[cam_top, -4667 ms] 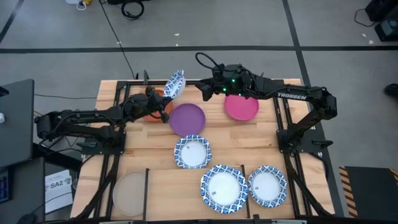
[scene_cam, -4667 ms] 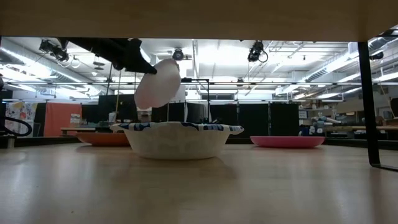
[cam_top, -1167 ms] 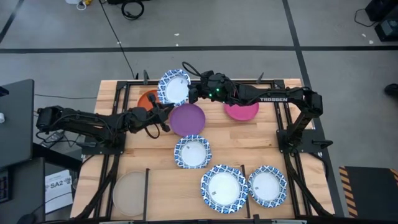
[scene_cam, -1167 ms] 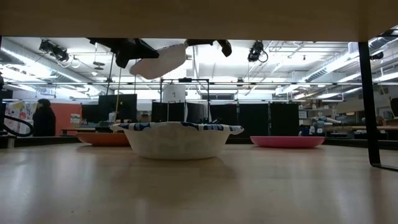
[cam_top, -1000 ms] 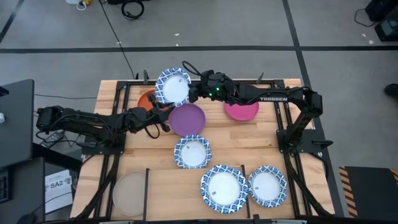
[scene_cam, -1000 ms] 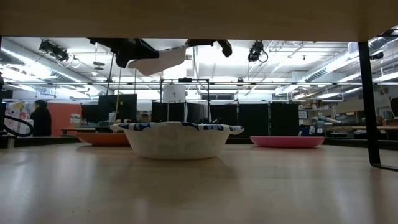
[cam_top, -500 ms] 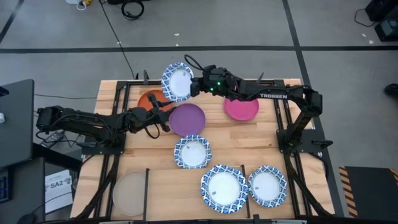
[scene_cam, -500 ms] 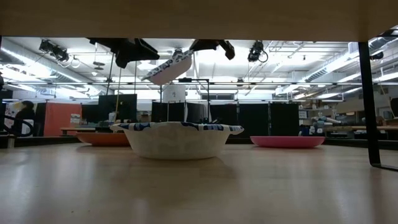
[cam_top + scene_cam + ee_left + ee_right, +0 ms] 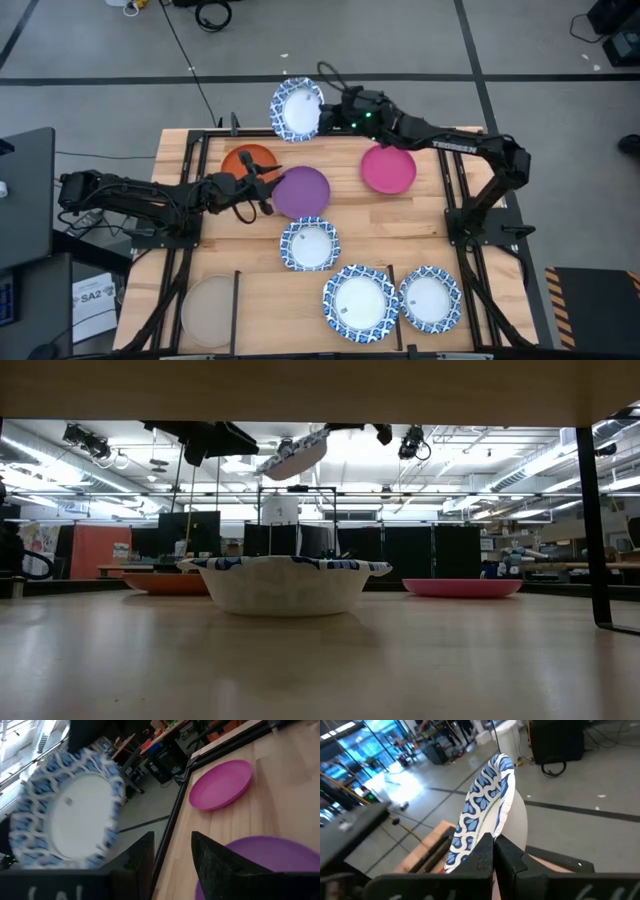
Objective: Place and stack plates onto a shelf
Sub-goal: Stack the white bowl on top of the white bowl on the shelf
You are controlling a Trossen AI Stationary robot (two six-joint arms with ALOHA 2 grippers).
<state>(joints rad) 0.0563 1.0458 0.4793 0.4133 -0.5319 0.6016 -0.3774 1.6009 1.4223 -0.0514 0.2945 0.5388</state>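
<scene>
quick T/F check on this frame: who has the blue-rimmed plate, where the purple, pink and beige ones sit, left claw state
1. The right claw grips a blue-rimmed plate by its rim. True.
2. That plate lies flat on the table. False: it is held in the air, past the table's far edge.
3. The left claw holds the purple plate. False: its fingers are open and empty, beside that plate.
4. The pink plate rests on the table. True.
5. The beige plate is stacked on the orange plate. False: they lie apart, at opposite ends of the table.
</scene>
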